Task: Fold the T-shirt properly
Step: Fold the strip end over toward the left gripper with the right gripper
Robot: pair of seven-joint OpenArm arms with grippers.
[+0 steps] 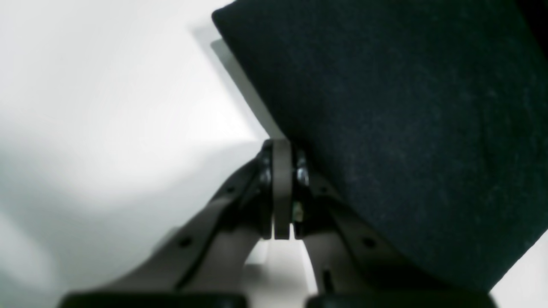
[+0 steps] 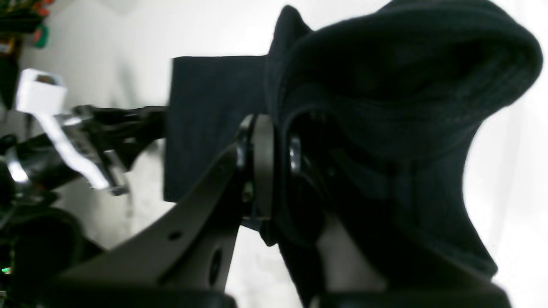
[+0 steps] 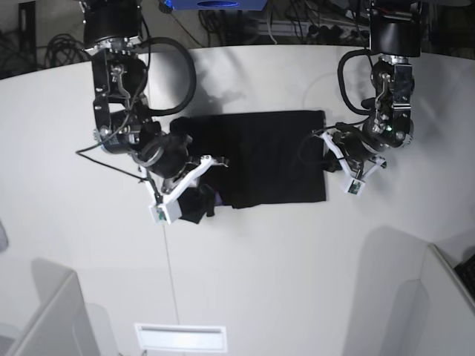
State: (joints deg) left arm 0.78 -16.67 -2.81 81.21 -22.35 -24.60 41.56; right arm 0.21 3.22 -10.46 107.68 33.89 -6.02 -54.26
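A white table [image 3: 267,245] with a curved far edge fills the base view, a tangle of dark cables [image 3: 312,26] lies behind it beside a blue box [image 3: 215,4], and a pale slotted panel [image 3: 180,337] sits at its near edge.

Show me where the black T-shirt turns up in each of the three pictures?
Left wrist: T-shirt fills the upper right, its edge at the left gripper.
Right wrist: centre and right, bunched at the right gripper.
Base: centre, lying flat between both arms.
Shared landmark: the white table.
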